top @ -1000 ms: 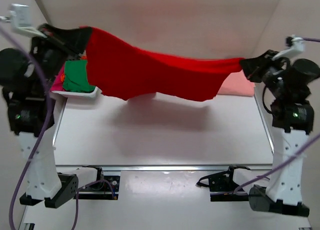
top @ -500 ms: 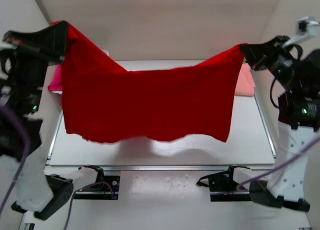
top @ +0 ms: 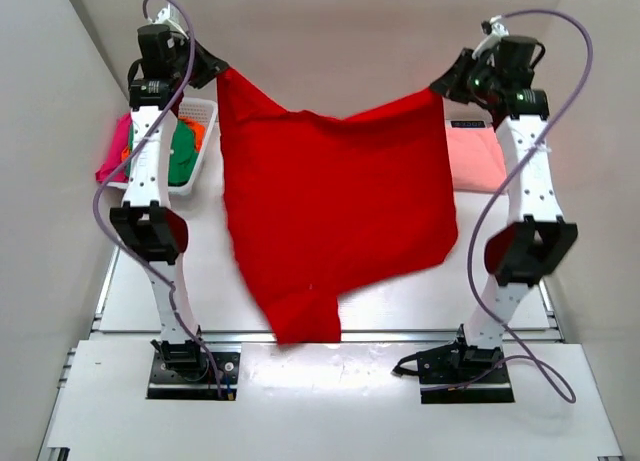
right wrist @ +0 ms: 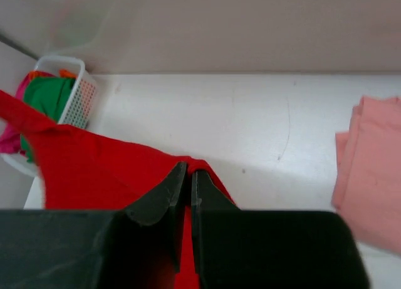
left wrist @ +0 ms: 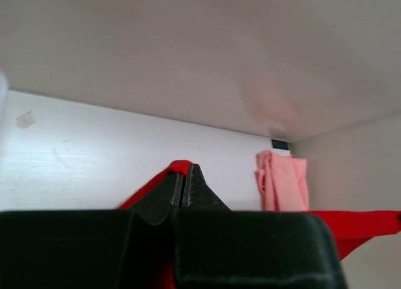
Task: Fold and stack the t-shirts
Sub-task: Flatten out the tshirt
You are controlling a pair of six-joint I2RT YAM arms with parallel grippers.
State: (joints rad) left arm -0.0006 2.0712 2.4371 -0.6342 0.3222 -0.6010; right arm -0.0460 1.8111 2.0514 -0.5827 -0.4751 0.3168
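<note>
Top view: holds the red t-shirt (top: 330, 211) spread mid-frame, pinched at its upper corners by left gripper (top: 217, 73) and right gripper (top: 438, 88), both clamped tight on cloth. Looks like spreading before the first fold; calls next for lowering it flat onto the table (top: 130, 281). Leaves bare room at centre, between basket (top: 205, 111) upper left and folded pink t-shirt (top: 475, 161) at right.

Left wrist view: shows jaws closed on a red corner, lower centre.

Right wrist view: likewise, with red cloth running off lower left.

Aloft — left gripper (top: 214, 73), right gripper (top: 437, 87), clamped.
</note>
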